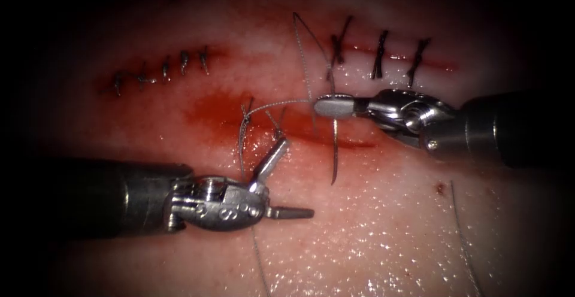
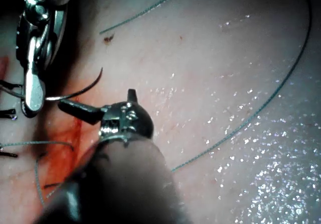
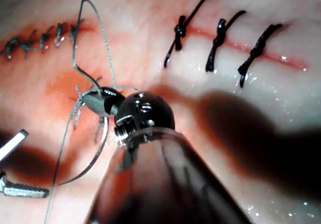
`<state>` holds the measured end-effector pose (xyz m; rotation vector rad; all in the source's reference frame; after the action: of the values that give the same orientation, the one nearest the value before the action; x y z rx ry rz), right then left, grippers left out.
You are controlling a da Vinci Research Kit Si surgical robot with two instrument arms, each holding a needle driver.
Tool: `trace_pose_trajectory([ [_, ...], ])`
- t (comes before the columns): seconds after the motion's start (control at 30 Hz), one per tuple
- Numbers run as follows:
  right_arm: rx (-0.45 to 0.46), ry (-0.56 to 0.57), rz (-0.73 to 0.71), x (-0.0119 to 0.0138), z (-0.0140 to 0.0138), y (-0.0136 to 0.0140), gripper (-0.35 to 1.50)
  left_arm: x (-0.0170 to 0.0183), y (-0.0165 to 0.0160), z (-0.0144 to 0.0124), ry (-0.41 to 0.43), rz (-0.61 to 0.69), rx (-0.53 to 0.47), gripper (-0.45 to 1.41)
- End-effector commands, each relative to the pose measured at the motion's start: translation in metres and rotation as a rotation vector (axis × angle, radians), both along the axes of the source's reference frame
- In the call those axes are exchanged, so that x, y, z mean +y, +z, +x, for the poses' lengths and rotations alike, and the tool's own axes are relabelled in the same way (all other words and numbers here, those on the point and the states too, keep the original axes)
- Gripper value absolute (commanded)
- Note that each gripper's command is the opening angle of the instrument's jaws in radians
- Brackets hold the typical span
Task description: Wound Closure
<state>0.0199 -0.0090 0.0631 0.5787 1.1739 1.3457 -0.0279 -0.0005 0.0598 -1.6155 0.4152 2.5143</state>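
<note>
Right claw (image 1: 333,106) clamps the needle (image 1: 334,153) near its top, curve hanging below; left claw (image 1: 286,180) gapes empty nearby.

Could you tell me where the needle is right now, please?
In the endoscope view the needle hangs from the shut right tool, gripped near its upper end, its point free above the tissue, just right of the open, empty left tool.

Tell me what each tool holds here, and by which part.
The right tool is shut on the needle near its thread end; the curve hangs free above the tissue, not in it. The left tool is open and holds nothing.
</note>
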Motion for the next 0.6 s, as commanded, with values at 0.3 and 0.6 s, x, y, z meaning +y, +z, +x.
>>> trace_pose_trajectory([
  [0.3,-0.012,-0.126,-0.500,-0.0004,-0.0003,0.0009,-0.35,0.0043,0.0082,-0.0010,0.217,0.358,0.221,-0.45],
  [0.6,-0.035,-0.130,-0.617,-0.0003,-0.0003,0.0006,-0.35,0.0053,0.0161,-0.0025,0.315,0.443,0.403,-0.45],
])
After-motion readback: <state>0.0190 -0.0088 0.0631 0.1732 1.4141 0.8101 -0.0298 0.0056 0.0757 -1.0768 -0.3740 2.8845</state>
